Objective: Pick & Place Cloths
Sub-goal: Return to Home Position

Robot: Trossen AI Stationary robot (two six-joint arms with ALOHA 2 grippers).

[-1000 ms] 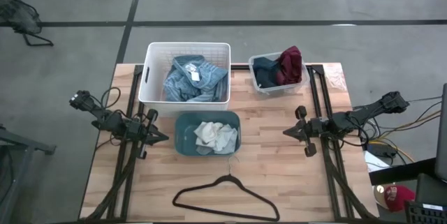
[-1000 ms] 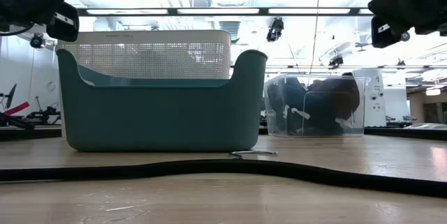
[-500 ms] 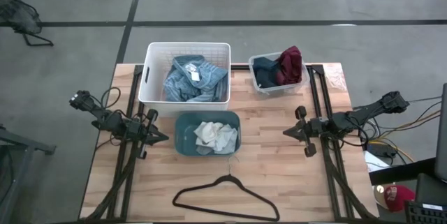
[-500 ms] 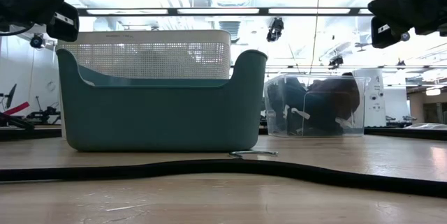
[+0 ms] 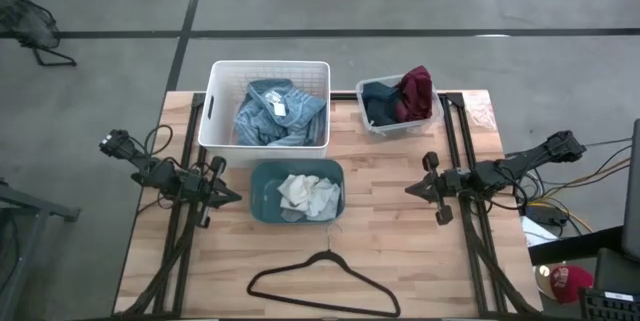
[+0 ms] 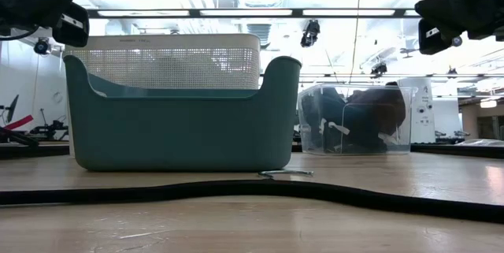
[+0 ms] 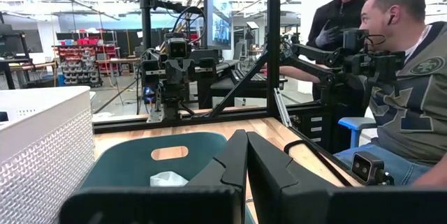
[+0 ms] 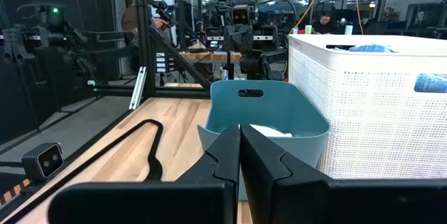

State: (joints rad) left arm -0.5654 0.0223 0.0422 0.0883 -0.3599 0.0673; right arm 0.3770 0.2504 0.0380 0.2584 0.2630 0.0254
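The light blue striped cloth (image 5: pixel 272 111) with a white tag lies in the white bin (image 5: pixel 218 73). The navy cloth (image 5: pixel 380 104) and the maroon cloth (image 5: pixel 416 92) lie in the clear bin (image 5: pixel 366 123). The white socks (image 5: pixel 309 194) lie in the teal bin (image 5: pixel 262 173). No pale pink cloth shows. My left gripper (image 5: pixel 236 197) is shut and empty at the teal bin's left, above the table. My right gripper (image 5: pixel 410 190) is shut and empty at the teal bin's right, above the table.
A black wire hanger (image 5: pixel 320 282) lies on the table near its front edge. Black frame rails (image 5: pixel 180 241) run along both sides of the table. Two people (image 7: pixel 398 77) show beyond the table in the left wrist view.
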